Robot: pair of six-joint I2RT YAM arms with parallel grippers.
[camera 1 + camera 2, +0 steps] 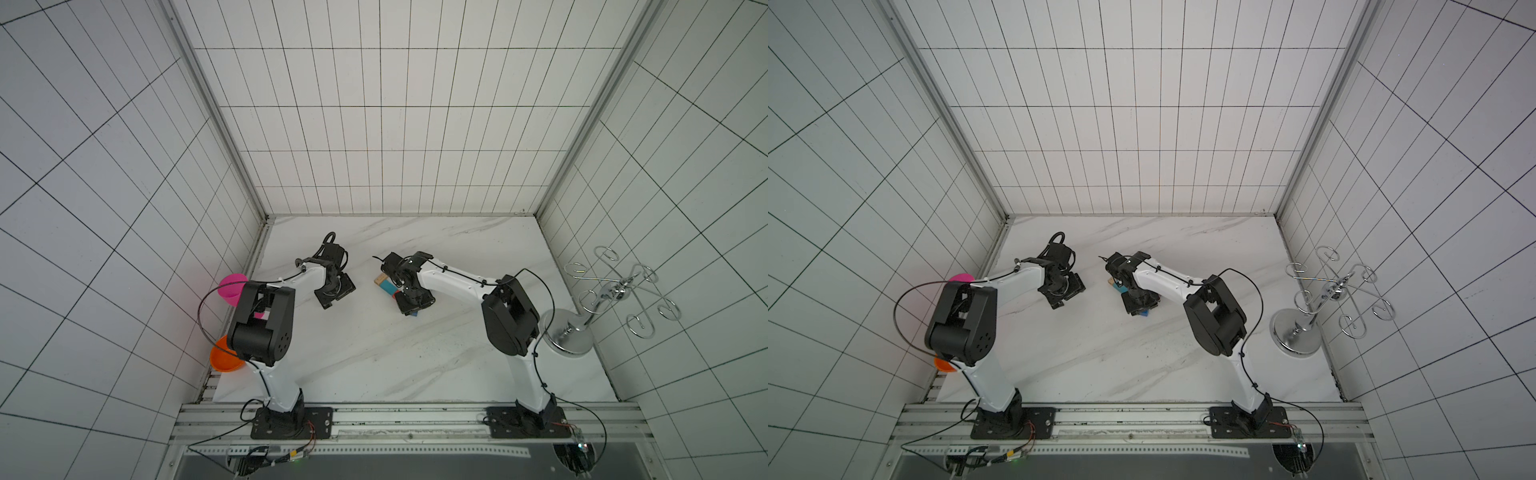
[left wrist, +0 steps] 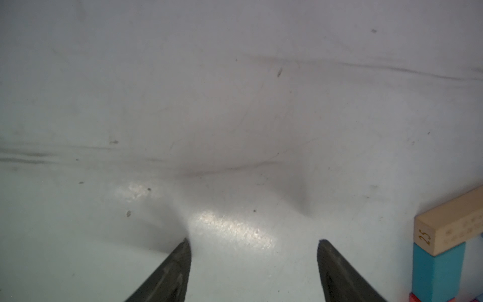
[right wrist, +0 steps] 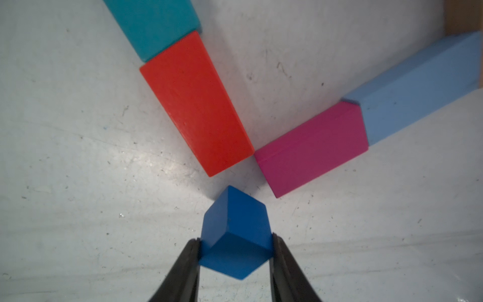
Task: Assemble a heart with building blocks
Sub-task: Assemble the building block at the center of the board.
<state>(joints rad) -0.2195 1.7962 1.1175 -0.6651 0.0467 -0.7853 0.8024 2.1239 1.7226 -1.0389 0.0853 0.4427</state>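
1. Both top views: left gripper [image 1: 332, 293] and right gripper [image 1: 411, 305] low over the marble tabletop [image 1: 374, 361], well apart from each other. Little of the heart on show, most of it hidden under the right wrist. Only a tan block [image 1: 380, 279], a teal block [image 1: 389, 286], a bit of the red block and a corner of the blue cube [image 1: 414, 315] peeking out. Neither claw's state readable from up here.

2. Left wrist view: fingertips [image 2: 180, 261] spread wide, nothing between them, bare tabletop beneath. Tan block end, stamped 25, butted against the teal block at the frame edge, with a red sliver past that. Stamped end and its joint seen in no other view.

3. Right wrist view: claw narrowed onto the blue cube, one pad on each side.
   - Cube just short of the notch where red block [image 3: 196, 104] and magenta block [image 3: 311, 149] converge, apart from both.
   - Teal touching red end to end; light blue block [image 3: 418, 86] touching magenta.
   - Resting or slightly lifted: cannot tell.
   - Sole view of the grip and of the open tip.

4. Handling, as a judgement:
   - Small, solid, rigid, probably light. Smooth painted faces, so some slip risk.
   - Best taken across two flat opposite faces.
   - Present hold possibly near the cube's edges, so a twist on release is possible.
   - Neighbours loose, easily shifted by a nudge.
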